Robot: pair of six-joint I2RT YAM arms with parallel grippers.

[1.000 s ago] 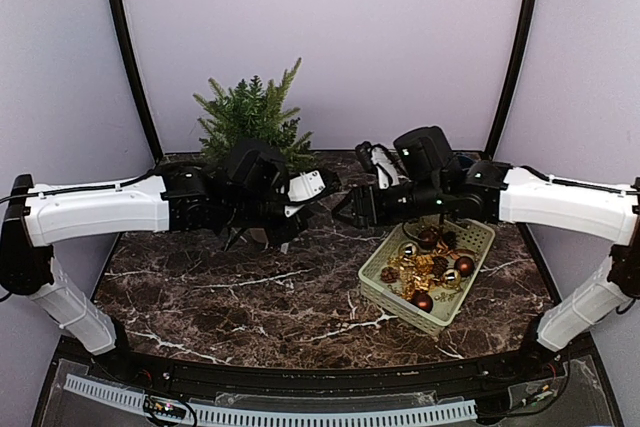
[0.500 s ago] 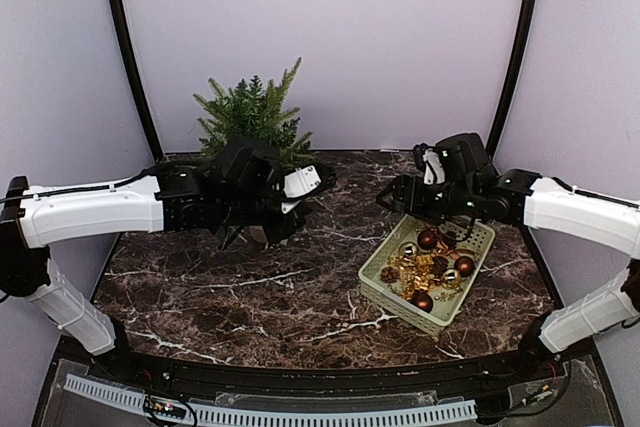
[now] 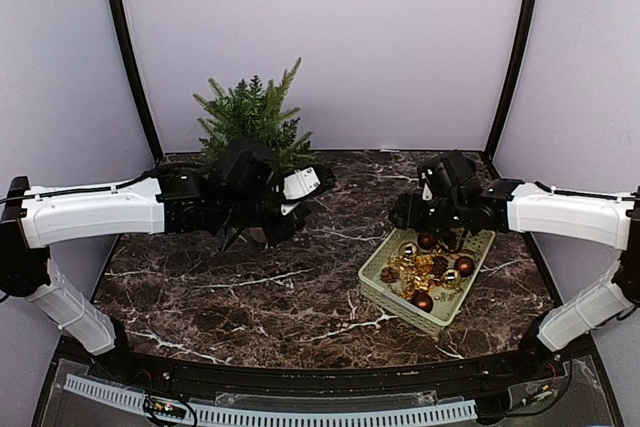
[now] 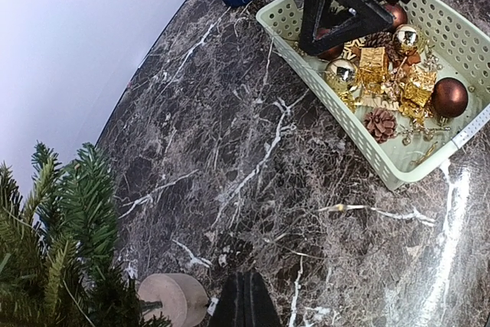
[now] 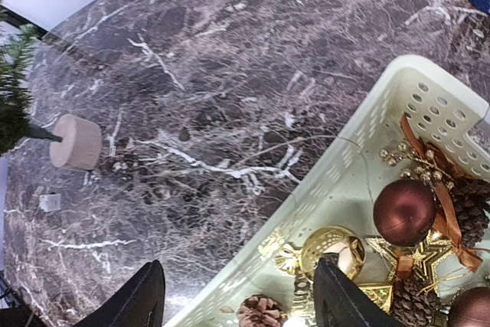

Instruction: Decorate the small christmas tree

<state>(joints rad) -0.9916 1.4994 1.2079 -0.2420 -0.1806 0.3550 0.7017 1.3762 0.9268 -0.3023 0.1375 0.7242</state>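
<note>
Soft, even light fills the top view: the lilac walls glow pale, the dark marble table (image 3: 250,287) stays dim, and shadows beneath the arms are faint with blurred edges. In the left wrist view the wall at upper left is washed out to white, a white sheen lies on the table at the right edge just beside the basket (image 4: 341,120), and a brown bauble (image 4: 449,97) carries a small highlight. The small christmas tree (image 4: 61,250) at lower left looks soft, as does the left gripper (image 4: 243,304) at the bottom edge. In the right wrist view the right gripper (image 5: 241,262) shows as dark, slightly blurred shapes, and the table's edge at upper left bends with the lens.
</note>
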